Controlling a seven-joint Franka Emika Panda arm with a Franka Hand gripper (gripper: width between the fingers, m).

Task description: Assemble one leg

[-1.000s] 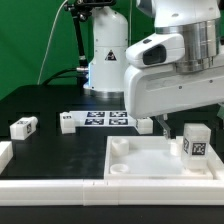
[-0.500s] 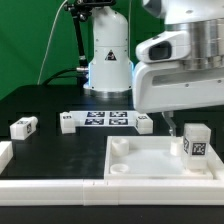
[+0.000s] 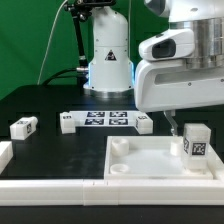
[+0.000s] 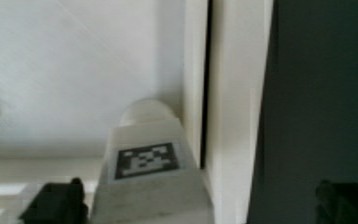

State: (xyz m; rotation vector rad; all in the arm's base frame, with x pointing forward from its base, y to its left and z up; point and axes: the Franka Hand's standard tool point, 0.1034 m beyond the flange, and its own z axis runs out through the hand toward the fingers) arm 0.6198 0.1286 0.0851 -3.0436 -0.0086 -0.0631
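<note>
below my claw (image 4: 202, 203), spread wide and gripping nothing, the leg (image 4: 151, 150) stands upright in the tray (image 4: 60, 60), beside its wall, nearer one finger.

Nothing legible; the leg (image 3: 193, 134) carries a coded tag (image 3: 197, 148).

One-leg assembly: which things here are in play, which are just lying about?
In play: leg standing in the white tray; tool, open.
Lying about: marker board; pegs beside its two ends; lone peg at the exterior view's left.
</note>
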